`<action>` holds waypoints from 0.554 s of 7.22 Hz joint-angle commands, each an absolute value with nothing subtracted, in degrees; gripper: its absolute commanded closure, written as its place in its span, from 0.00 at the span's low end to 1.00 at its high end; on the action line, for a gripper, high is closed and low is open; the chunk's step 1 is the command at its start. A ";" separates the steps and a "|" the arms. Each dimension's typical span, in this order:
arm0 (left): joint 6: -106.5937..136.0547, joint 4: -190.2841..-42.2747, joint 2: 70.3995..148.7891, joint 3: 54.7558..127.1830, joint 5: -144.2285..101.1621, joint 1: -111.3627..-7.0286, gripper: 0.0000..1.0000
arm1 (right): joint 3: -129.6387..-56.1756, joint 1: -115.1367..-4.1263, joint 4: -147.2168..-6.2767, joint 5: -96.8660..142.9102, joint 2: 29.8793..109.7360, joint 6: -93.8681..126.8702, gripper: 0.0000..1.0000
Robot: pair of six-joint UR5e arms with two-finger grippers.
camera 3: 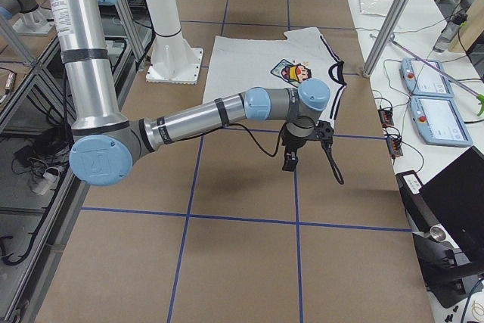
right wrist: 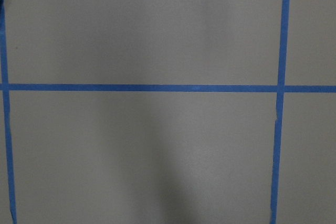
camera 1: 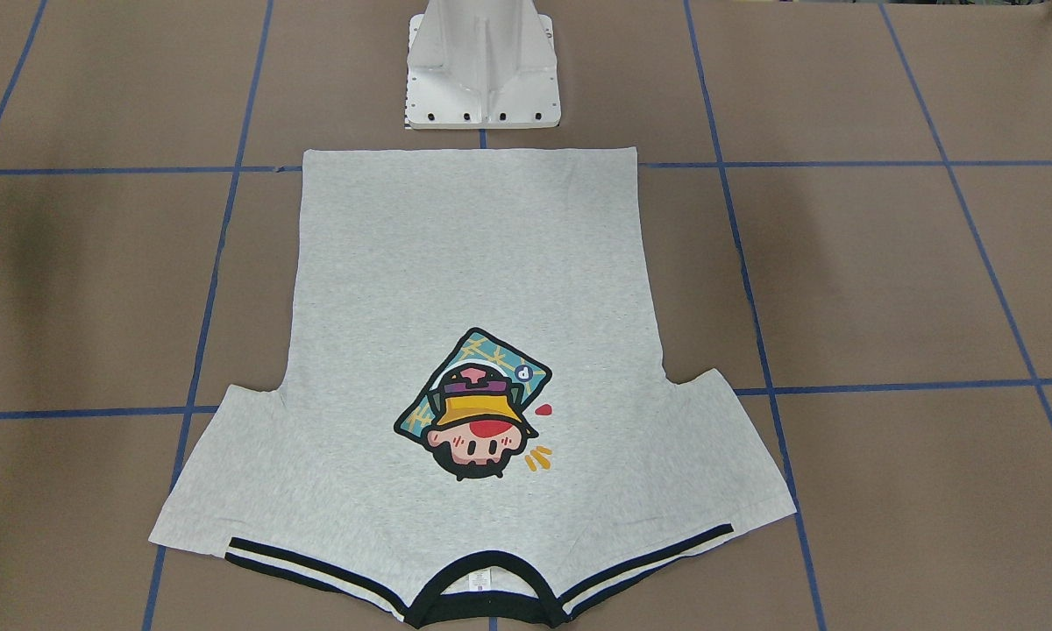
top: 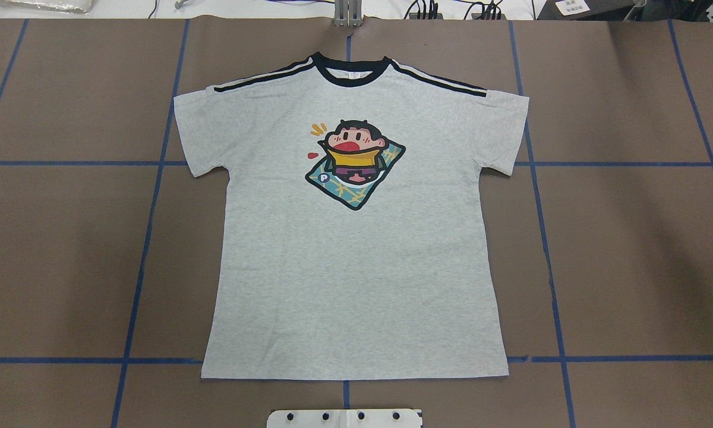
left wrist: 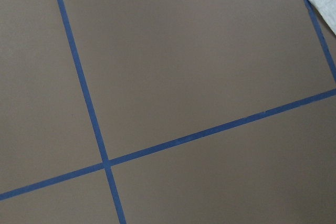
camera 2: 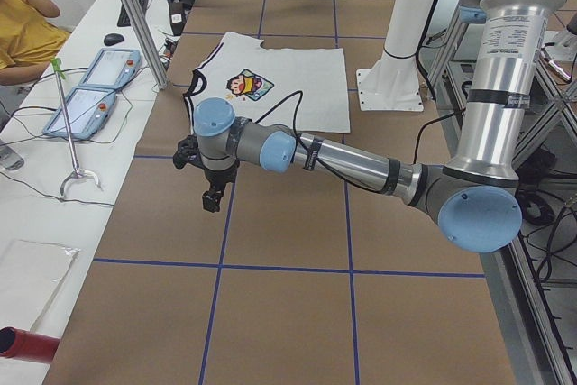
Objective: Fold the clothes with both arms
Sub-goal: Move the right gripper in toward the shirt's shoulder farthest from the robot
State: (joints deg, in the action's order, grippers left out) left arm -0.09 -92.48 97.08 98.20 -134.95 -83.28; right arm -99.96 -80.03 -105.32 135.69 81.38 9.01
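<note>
Grey heather cloth fills the front-facing view: one T-shirt (camera 1: 469, 289) lies flat, print up, on the brown table (camera 1: 885, 289). Its black collar (camera 1: 482, 613) is at 6 o'clock and its hem at 12 o'clock, just short of one white pedestal (camera 1: 482, 79).

Overhead, the collar sits at 12 o'clock, with two sleeves spread toward 9 and 3 o'clock and one cartoon print (top: 356, 163) on the chest.

From the left end, the left arm (camera 2: 352, 167) reaches over bare table. The left gripper (camera 2: 210, 197) hangs pointing down at 7 o'clock of the shirt, apart from it. Its jaws are wide open.

From the right end, the right arm (camera 3: 197, 122) reaches likewise. The right gripper (camera 3: 290, 160) hangs at 6 o'clock of the shirt, and its jaws are equally wide open.

Both wrist views show table and blue tape lines (right wrist: 142, 87). One shirt corner shows at 2 o'clock in the left one.
</note>
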 commanded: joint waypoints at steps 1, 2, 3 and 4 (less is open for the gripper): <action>0.09 -92.29 97.12 99.66 -135.00 -83.23 0.00 | -99.67 -77.28 -98.14 135.62 83.57 9.14 0.00; 0.09 -92.46 96.60 99.93 -134.56 -83.23 0.00 | -99.84 -76.91 -95.74 135.70 83.58 9.23 0.00; 0.09 -92.63 94.85 100.63 -134.91 -83.32 0.00 | -99.84 -76.12 -95.63 135.79 83.50 9.49 0.00; -0.09 -92.81 93.44 102.98 -134.74 -83.23 0.00 | -99.67 -74.46 -95.63 135.44 82.89 10.28 0.00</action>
State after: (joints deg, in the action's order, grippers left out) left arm 0.04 -92.61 95.14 100.88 -134.80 -83.27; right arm -99.79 -76.12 -96.17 135.68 83.29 9.58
